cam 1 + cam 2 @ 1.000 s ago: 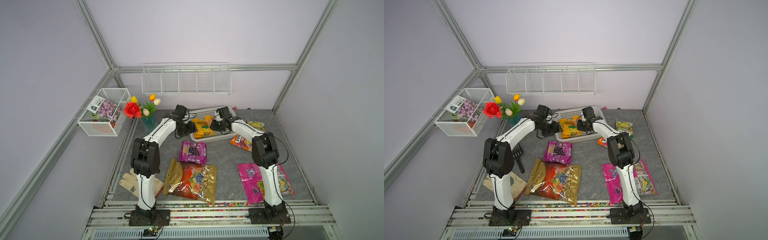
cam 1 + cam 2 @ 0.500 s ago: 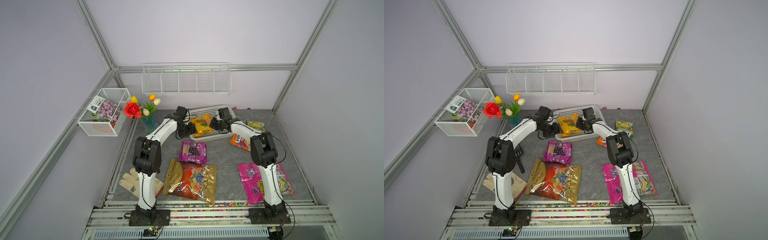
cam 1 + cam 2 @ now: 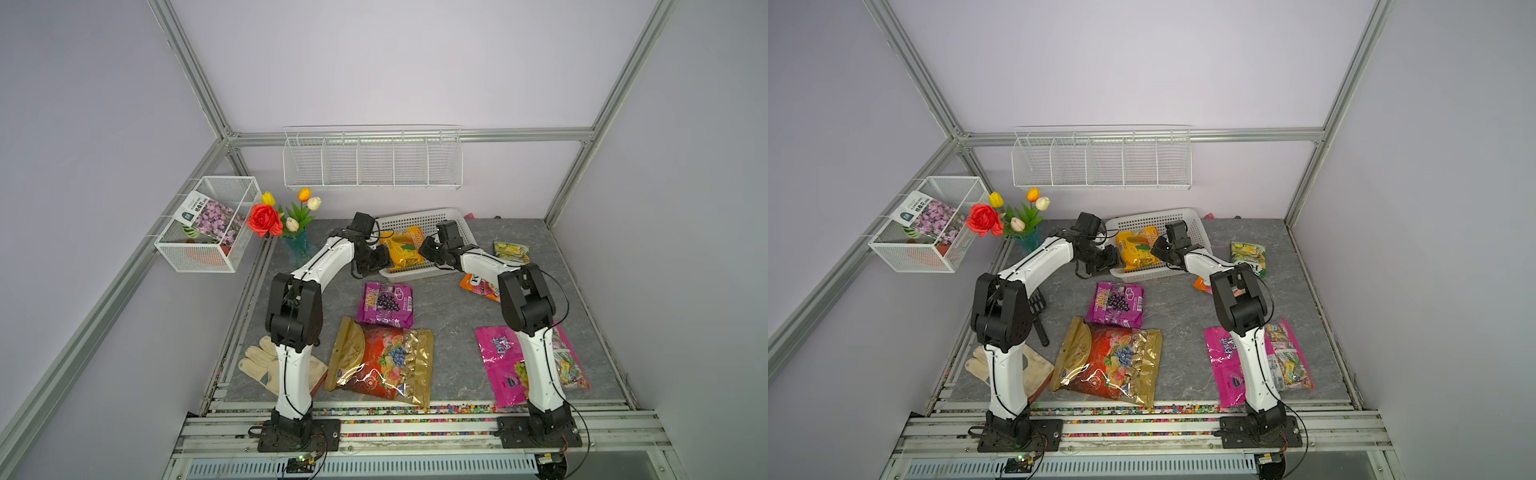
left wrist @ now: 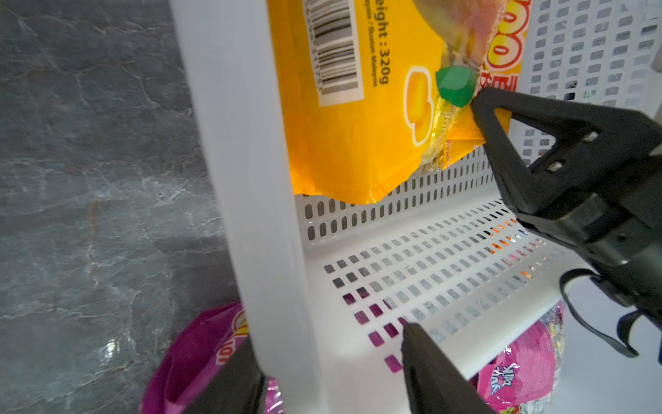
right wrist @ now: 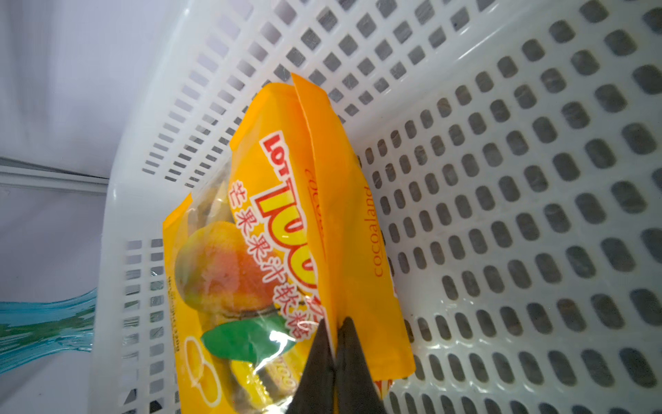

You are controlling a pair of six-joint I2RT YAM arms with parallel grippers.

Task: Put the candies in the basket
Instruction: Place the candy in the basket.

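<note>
The white slotted basket [image 3: 419,220] [image 3: 1154,220] stands at the back of the table. A yellow candy bag [image 3: 405,251] [image 3: 1136,249] [image 5: 286,233] hangs inside it, pinched by its edge in my shut right gripper [image 3: 424,249] [image 5: 333,322]. My left gripper [image 3: 380,259] [image 4: 327,337] is open at the basket's near left corner, one finger on each side of the rim [image 4: 243,179]. On the table lie the purple grape bag [image 3: 386,303], gold-and-red bag [image 3: 380,365], pink bag [image 3: 503,365], orange bag [image 3: 478,284] and green bag [image 3: 511,251].
A vase of flowers [image 3: 297,245] stands just left of the left arm. A glove [image 3: 266,365] lies at the front left and a black tool [image 3: 1038,320] by the left arm. A wire mesh box [image 3: 208,224] and a wire rack [image 3: 372,158] hang on the walls.
My right gripper has closed on the yellow bag's edge. My left gripper's jaws have narrowed around the basket rim. Both arms have barely shifted.
</note>
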